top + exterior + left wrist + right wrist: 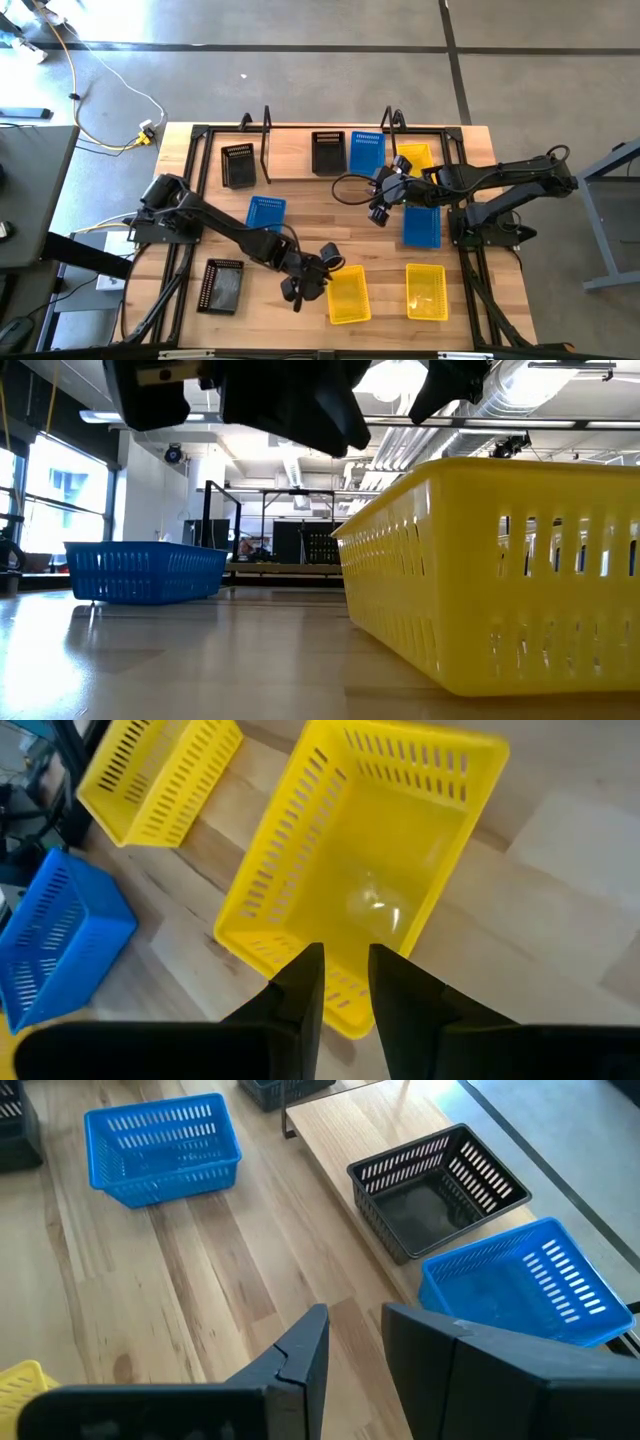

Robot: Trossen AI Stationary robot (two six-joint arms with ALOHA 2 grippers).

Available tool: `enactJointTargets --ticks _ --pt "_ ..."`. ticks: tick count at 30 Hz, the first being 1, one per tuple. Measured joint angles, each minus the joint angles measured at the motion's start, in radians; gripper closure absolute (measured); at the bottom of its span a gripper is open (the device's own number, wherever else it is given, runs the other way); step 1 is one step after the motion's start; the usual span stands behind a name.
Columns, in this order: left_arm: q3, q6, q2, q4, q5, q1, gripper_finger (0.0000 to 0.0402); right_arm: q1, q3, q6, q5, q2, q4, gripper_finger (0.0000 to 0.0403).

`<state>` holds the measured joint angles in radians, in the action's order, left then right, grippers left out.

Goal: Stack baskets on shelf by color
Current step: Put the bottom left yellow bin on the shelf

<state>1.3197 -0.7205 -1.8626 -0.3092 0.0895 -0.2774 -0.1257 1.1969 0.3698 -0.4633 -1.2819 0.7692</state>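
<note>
The shelf (300,165) stands along the far side and carries a black basket (328,152) and a blue basket (366,152). A yellow basket (415,158) sits at its right end, partly under my right arm. My left gripper (310,275) hovers slightly open over the short end wall of a yellow basket (370,880) that rests flat on the table near the front. My right gripper (380,208) is slightly open and empty above the table, just in front of the shelf's blue basket (525,1285).
On the table lie a second yellow basket (426,291) at the front right, a blue basket (421,225) under my right arm, a blue basket (265,212) left of centre, and black baskets at the far left (238,165) and front left (222,285).
</note>
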Motion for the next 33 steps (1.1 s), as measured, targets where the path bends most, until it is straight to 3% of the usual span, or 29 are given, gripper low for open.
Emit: enactJointTargets --ticks 11,33 --pt "0.0 -0.106 -0.018 -0.033 -0.068 0.028 0.0328 0.002 0.0 0.034 -0.002 0.0 0.0 0.032" --pt "-0.001 -0.113 -0.143 0.016 -0.012 0.024 0.0328 0.002 0.0 0.053 -0.003 0.0 0.013 0.032"
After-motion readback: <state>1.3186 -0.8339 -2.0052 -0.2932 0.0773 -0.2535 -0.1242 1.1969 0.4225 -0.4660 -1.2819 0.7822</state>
